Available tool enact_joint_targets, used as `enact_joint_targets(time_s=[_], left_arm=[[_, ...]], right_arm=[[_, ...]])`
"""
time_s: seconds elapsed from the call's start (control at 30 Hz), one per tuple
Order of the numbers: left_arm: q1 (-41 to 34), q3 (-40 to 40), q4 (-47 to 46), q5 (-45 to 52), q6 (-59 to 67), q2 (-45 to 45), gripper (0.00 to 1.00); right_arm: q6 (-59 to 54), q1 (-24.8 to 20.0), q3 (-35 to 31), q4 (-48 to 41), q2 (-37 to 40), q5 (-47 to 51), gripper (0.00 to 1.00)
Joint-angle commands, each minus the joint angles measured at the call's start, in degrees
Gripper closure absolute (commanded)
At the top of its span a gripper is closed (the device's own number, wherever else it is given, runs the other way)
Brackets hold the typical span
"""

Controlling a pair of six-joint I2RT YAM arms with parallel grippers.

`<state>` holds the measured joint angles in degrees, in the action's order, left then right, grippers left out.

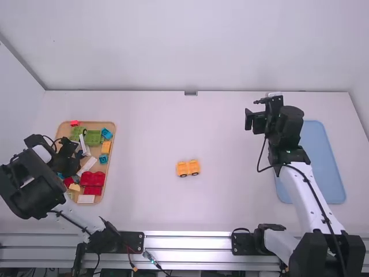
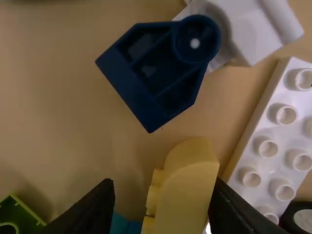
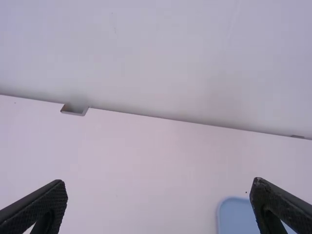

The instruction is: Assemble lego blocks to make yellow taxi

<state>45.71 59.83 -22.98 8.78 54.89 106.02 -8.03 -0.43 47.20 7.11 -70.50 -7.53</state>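
Well, my left gripper (image 1: 80, 158) hangs open over the tan tray (image 1: 89, 124), frame left (pale yellow block (image 2: 187, 195) between its fingers), arm folded.

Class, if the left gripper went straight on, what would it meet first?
Most likely the curved yellow block, which shows between its open fingers; how far ahead it lies is unclear.

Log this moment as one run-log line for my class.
left gripper: open, astride yellow block in tray | right gripper: open, above table | wheeled yellow build: mid-table
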Motion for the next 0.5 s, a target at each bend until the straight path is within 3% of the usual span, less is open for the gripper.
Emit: enact_joint_targets(time_s=[0.0,0.47], left_arm=[[0.35,-0.96,-0.44,0.87,-0.26,0.31,0.48],[0.37,-1.16,-0.61,1.42,-2.29,0.31,0.51]], right_arm=[[0.09,0.04,2.23,0.17,-0.33,-0.11,0.01],[0.11,0.04,2.23,-0.02,-0.33,-0.15,0.01]])
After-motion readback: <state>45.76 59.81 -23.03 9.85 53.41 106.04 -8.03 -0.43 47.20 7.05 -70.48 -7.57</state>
